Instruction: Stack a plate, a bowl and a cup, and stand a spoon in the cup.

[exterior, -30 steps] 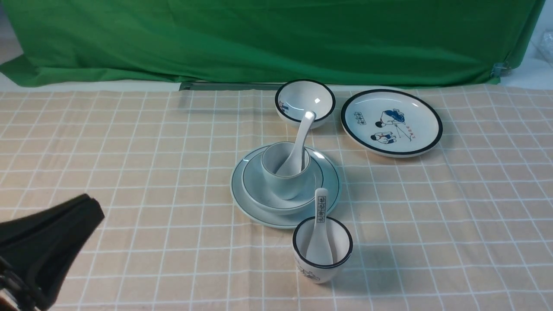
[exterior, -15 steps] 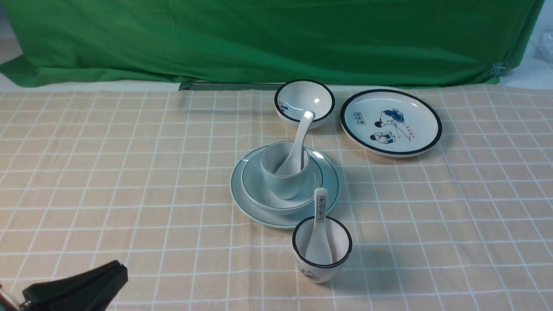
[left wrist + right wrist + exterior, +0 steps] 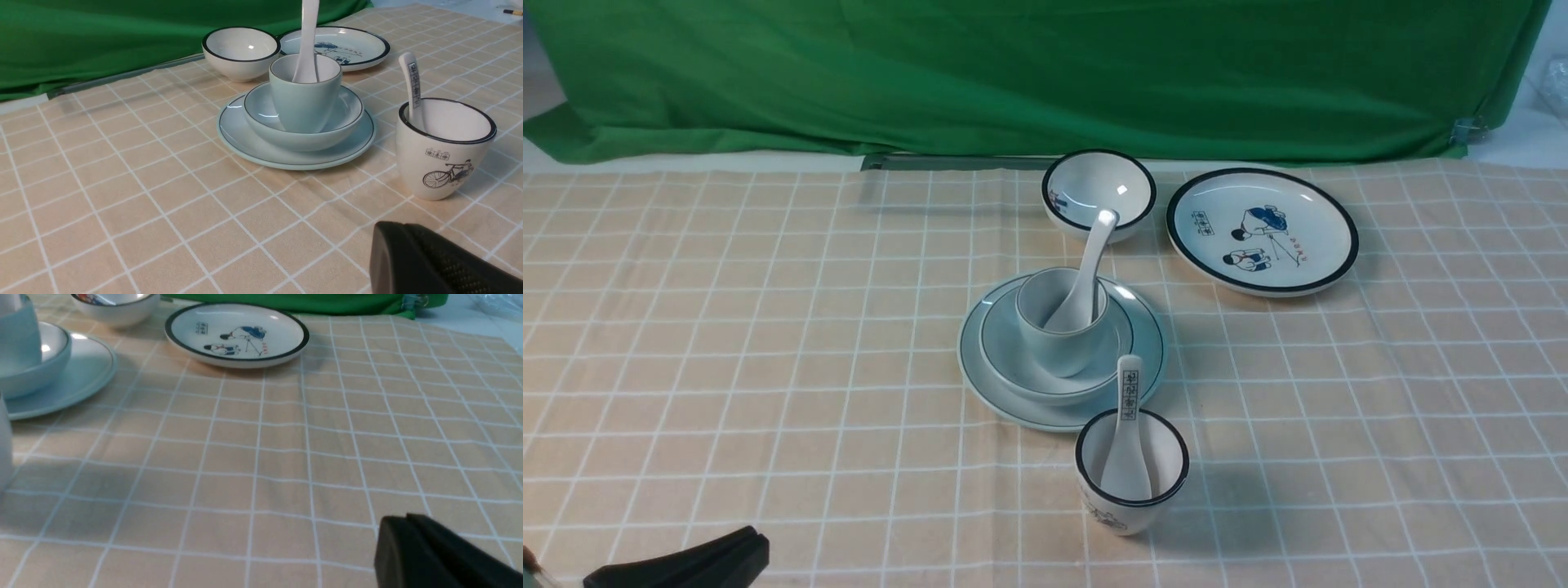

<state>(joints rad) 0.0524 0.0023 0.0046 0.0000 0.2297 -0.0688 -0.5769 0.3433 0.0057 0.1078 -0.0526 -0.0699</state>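
Note:
The pale plate [image 3: 1150, 353] lies mid-table with the wide pale bowl [image 3: 1009, 359] on it. The plain pale cup [image 3: 1058, 347] stands in the bowl, and the plain white spoon [image 3: 1090, 261] stands in the cup, handle leaning back. The stack also shows in the left wrist view: plate [image 3: 241, 139], bowl [image 3: 261, 122], cup [image 3: 304, 106], spoon [image 3: 307, 41]. My left gripper [image 3: 756, 547] is shut and empty at the front left, far from the stack; it also shows in the left wrist view [image 3: 388, 232]. My right gripper [image 3: 392, 526] is shut and empty, over bare cloth.
A black-rimmed cup [image 3: 1131, 498] holding a spoon with black characters [image 3: 1129, 408] stands just in front of the stack. A black-rimmed bowl [image 3: 1099, 192] and a black-rimmed plate with cartoon figures [image 3: 1262, 230] sit behind. A green cloth [image 3: 1013, 73] hangs at the back.
My left gripper has sunk almost straight down at the front left. The dishes have not moved.

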